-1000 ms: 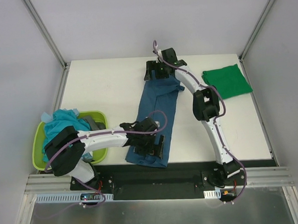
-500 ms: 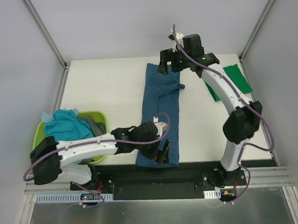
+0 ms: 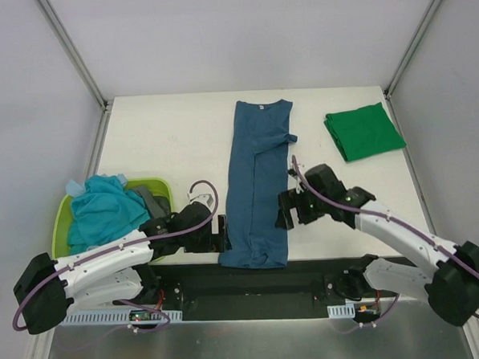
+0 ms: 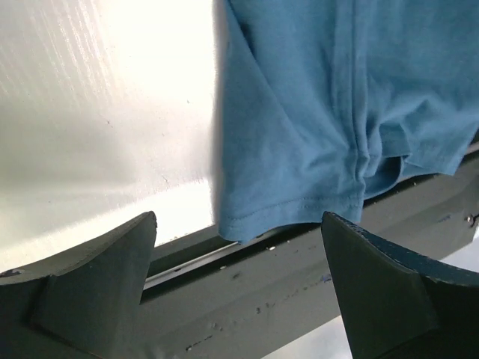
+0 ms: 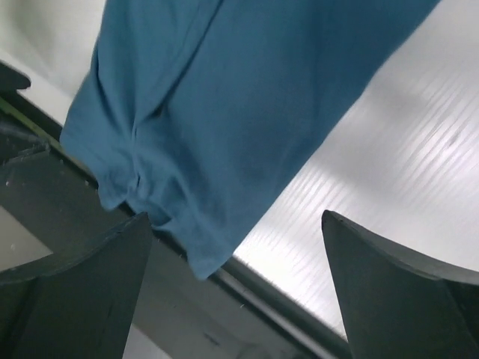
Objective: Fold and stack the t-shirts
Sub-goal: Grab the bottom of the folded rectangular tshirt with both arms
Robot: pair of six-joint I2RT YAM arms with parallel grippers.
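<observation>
Left pincer: jaws spread wide, nothing between them. Its wrist view shows both fingers clear of the cloth, with the near-left hem corner of the blue shirt straight ahead.

Right pincer: also wide open and empty. It's just beside the shirt's right edge, a bit further up from the hem than the left one.

The blue shirt sits between the two pincers, one on each flank of its near end. It's already folded into a narrow strip. Its long axis runs straight away from the arm bases, collar at the far end, hem at the near edge of the desk. In the wrist views the hem hangs slightly over that edge onto the dark rail.

My read: the next step is the crosswise fold, near hem carried up toward the collar. Each arm takes its own corner. The left is closer to its corner; the right has to drop back toward the hem first. The overhang should help the jaws get under the cloth.

Elsewhere:
- Green shirt is folded flat at far right, well apart from the strip. Likely the stack spot.
- Turquoise shirt and a dark grey shirt are bunched in the basket at left, not yet folded.
</observation>
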